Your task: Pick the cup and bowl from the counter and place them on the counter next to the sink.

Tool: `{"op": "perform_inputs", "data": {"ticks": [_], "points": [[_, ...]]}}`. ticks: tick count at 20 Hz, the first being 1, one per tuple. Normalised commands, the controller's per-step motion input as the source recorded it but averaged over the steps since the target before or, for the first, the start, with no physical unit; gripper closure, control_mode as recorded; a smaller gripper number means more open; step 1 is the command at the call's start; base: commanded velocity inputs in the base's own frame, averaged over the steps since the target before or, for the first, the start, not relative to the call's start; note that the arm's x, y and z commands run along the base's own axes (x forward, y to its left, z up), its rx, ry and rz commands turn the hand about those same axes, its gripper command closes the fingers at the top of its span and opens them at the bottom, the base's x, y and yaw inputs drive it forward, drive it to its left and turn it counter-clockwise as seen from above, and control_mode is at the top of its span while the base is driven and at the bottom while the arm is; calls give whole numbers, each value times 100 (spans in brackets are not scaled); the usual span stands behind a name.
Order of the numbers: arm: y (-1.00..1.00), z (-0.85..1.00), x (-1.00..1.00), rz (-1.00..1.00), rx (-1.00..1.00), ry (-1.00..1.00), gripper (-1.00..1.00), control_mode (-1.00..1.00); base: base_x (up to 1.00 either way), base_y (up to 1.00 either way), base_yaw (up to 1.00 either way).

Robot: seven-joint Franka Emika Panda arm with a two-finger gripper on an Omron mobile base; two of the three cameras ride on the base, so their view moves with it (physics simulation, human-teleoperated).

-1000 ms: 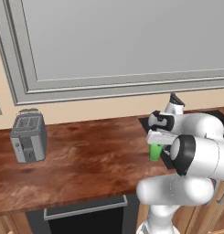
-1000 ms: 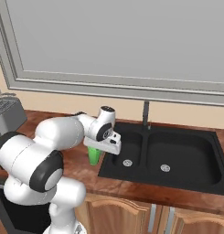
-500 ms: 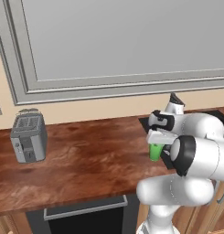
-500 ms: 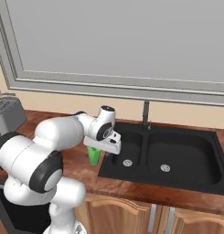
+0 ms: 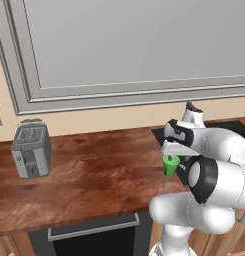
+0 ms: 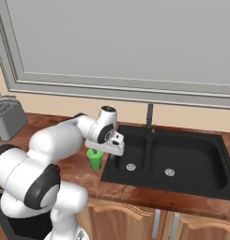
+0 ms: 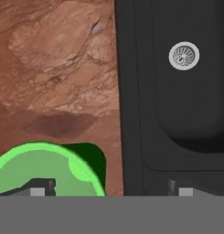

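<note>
- Here, in the left base view, your end effector (image 5: 172, 154) sits directly over the cup (image 5: 170, 165), which stands upright on the table (image 5: 94, 175), beside the sink (image 5: 161, 133) edge.
- In the right base view, the cup (image 6: 94, 159) stands on the table below the end effector (image 6: 107, 149), just left of the sink (image 6: 191, 161).
- In the hand view, the cup (image 7: 45, 169) lies under one finger (image 7: 38, 187), off-centre, its axis vertical. I judge the end effector open and the cup released; rise straight up and move away.
</note>
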Motion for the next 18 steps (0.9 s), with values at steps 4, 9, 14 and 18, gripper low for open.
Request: {"op": "perform_inputs", "data": {"ticks": [4,9,14,18], "points": [[0,42,-11,0,-1,-7,-100,-100,0,0,0],[3,51,-18,0,0,-6,-100,-100,0,0,0],[12,50,-46,0,0,-10,-100,-100,0,0,0],[25,35,-66,0,0,-12,-100,-100,0,0,0]]}}
